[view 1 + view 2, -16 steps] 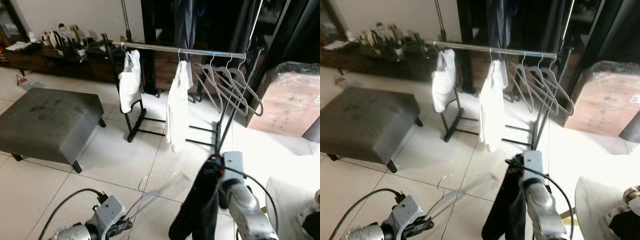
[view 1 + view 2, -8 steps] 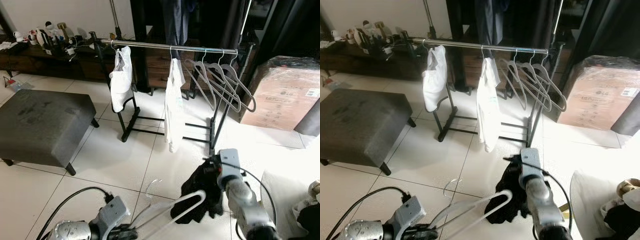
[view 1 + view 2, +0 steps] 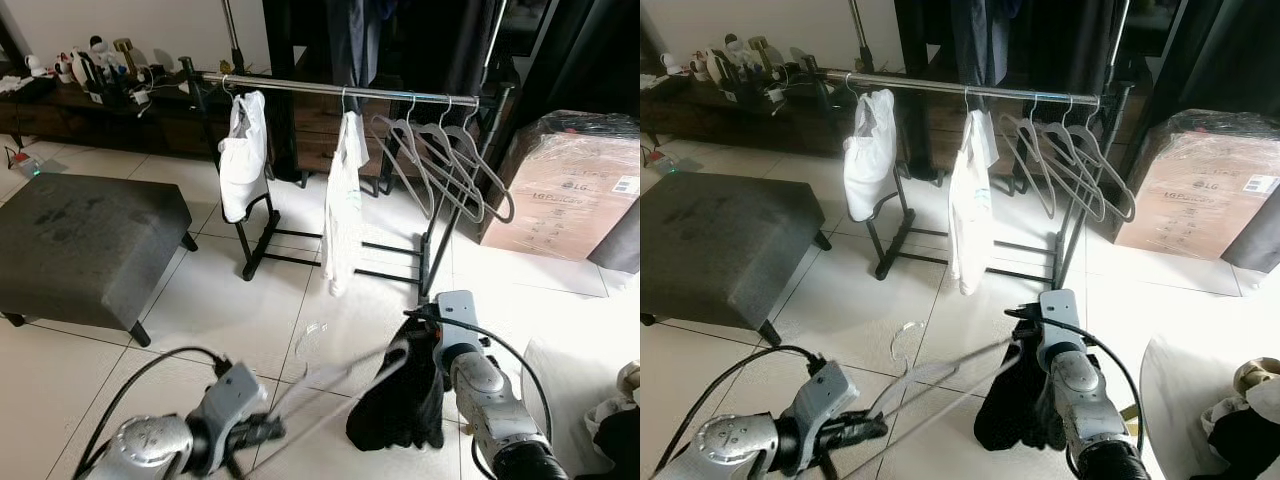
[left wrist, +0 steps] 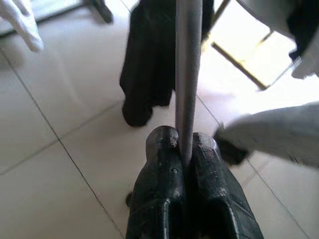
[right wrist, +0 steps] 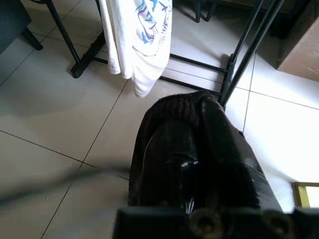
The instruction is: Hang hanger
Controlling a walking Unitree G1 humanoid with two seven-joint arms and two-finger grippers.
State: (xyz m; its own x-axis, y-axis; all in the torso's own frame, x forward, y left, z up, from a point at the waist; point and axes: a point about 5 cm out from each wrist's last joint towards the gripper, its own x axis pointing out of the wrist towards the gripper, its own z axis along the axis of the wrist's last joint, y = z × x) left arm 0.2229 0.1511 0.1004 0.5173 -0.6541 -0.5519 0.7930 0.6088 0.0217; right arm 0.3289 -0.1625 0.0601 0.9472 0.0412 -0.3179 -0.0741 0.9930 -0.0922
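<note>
Hanger (image 3: 930, 385) time: the left pincer (image 4: 184, 154) is pressed tight on one thin arm of the hanger and holds it low, above the floor (image 3: 230, 300), with the hook end (image 3: 905, 335) pointing toward the rail (image 3: 340, 92). The right pincer (image 5: 184, 164) is wrapped in a black cloth (image 3: 400, 400). It seems to be gripping the cloth, but I cannot tell how its fingers stand under it. The cloth hangs beside the far end of the hanger.

I think the robot is partway through the job. It is bringing the hanger to the cloth, to put the cloth on it, and nothing is hung yet. The rail is well apart and higher up. Two white tops (image 3: 243, 155) and some bare grey hangers (image 3: 445, 165) hang there. Next, the robot must put the hanger into the cloth, lift the hanger high, and drop the hook over a bare bit of rail between the tops.
</note>
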